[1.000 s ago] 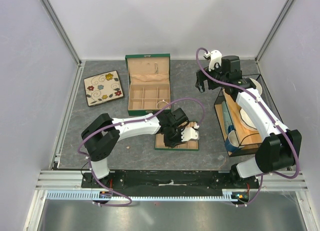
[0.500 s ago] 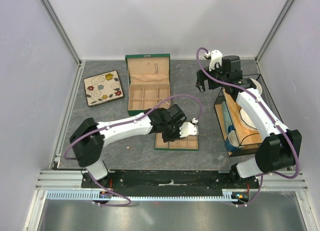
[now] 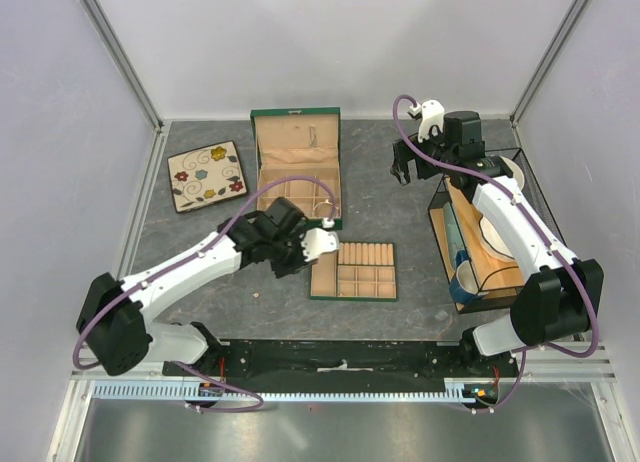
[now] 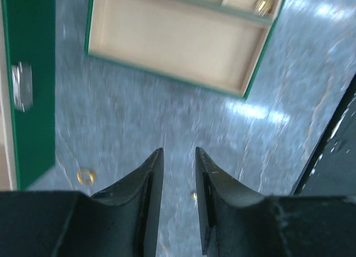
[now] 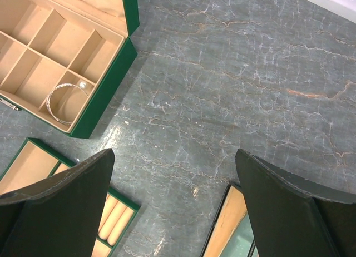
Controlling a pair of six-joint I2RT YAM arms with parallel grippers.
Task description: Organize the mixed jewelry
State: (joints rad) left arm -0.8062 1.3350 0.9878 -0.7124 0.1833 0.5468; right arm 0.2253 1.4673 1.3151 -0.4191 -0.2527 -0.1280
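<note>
**gearhead42:** Where's the bangle (image 5: 65, 101) at right now? And is anything being held?

**tablewatcher:** Nothing's being held, tbh. The bangle is seen lying flat inside the open green jewelry box (image 3: 296, 172), in the compartment at its near right corner. A small gold ring (image 4: 85, 176) can be spotted on the tabletop (image 5: 233, 73) just in front of the box's clasp side. A tinier gold bit (image 4: 193, 196) is made out a little further out from that front. Another gold piece (image 4: 260, 5) is tucked into a small compartment of the divided tray (image 3: 355, 272), which is parked just in front of the box, toward its right.

**gearhead42:** And the grippers?

**tablewatcher:** The left gripper (image 4: 179, 151) is hung over bare tabletop between box and tray, close to the box's front. Its jaws are set nearly together with only a slim gap, and nothing is pinched in it. The right gripper (image 5: 173, 157) is held in the air off the box's right side. Its jaws are spread wide, with nothing caught between them.
</note>
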